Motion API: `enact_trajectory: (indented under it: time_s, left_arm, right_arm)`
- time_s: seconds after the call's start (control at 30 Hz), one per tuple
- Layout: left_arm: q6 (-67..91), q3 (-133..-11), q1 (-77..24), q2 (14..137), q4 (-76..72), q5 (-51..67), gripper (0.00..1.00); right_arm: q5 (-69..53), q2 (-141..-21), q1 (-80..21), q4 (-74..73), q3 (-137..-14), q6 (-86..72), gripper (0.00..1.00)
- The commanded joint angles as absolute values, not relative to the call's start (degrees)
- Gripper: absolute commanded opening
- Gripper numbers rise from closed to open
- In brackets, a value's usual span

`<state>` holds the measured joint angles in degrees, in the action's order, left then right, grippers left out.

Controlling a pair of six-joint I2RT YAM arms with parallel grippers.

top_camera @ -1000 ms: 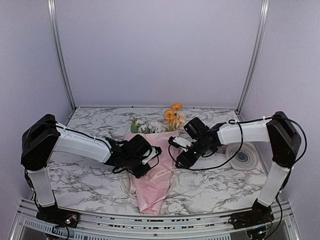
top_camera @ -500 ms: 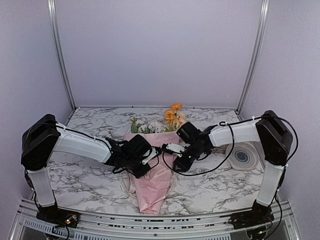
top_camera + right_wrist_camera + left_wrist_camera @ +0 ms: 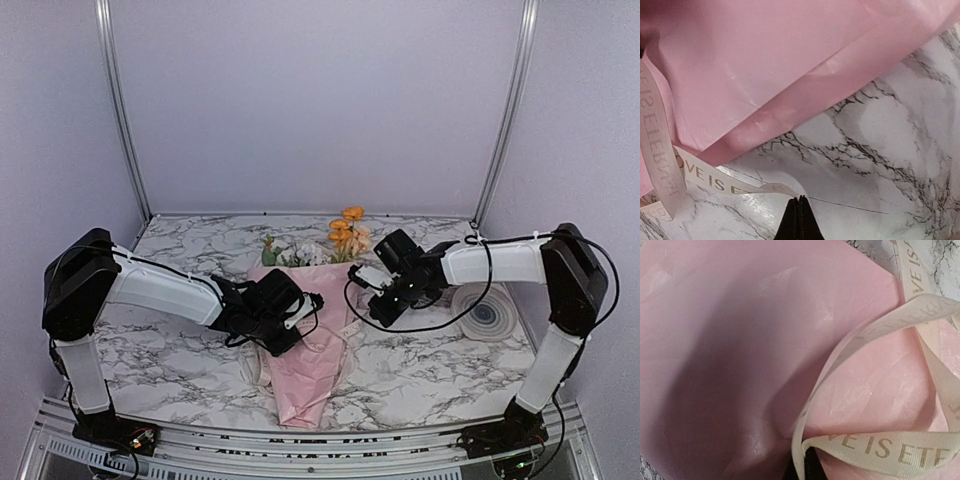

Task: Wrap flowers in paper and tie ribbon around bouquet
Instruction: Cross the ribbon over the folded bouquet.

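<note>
Bouquet (image 3: pixel 305 360): lies centre frame on marble table (image 3: pixel 170 370), paper (image 3: pixel 715 340) cone tip toward bottom edge, flowers (image 3: pixel 345 235) toward the back. Left gripper (image 3: pixel 315 298) over cone's upper left, pinched on ribbon (image 3: pixel 880 450) loop. Right gripper (image 3: pixel 799 217) right of cone, fingers pressed together over bare table, ribbon end at tips; hold unclear.

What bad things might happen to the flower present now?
The right gripper seems to pinch only the very tip of the ribbon, so it may slip out when pulled. The ribbon loop lies loose over the paper; it might slide off or crumple the thin wrap instead of tightening.
</note>
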<state>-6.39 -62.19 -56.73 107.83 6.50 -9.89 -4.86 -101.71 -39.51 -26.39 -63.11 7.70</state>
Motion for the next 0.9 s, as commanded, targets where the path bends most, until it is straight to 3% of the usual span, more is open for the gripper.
enact_trajectory:
  time_s: [0.0, 0.17, 0.43, 0.57, 0.7, 0.87]
  left_arm:
    - [-5.81, -61.02, -56.45, 108.77, 6.98, -6.81, 0.0]
    - [-5.5, -61.0, -55.89, 108.18, 6.28, -4.44, 0.0]
    - [-3.81, -61.78, -53.04, 109.79, 3.97, 0.55, 0.0]
    - [-3.69, -61.74, -52.91, 109.58, 3.35, 1.17, 0.0]
    - [-3.97, -61.03, -52.91, 109.16, 3.43, 0.93, 0.0]
    - [-3.7, -60.91, -52.91, 109.1, 3.43, 0.87, 0.0]
  right_arm:
    - [-2.16, -95.95, -38.25, -28.92, -67.18, 3.32, 0.0]
    - [-5.86, -91.17, -38.63, -31.08, -70.77, 1.54, 0.0]
    - [-32.47, -85.46, -47.0, -22.22, -67.39, -3.65, 0.0]
    - [-28.29, -86.75, -47.21, -22.67, -64.98, -6.95, 0.0]
    - [-26.68, -86.77, -39.1, -21.41, -60.83, -15.43, 0.01]
    - [-16.21, -88.17, -33.12, -21.71, -57.4, -20.23, 0.23]
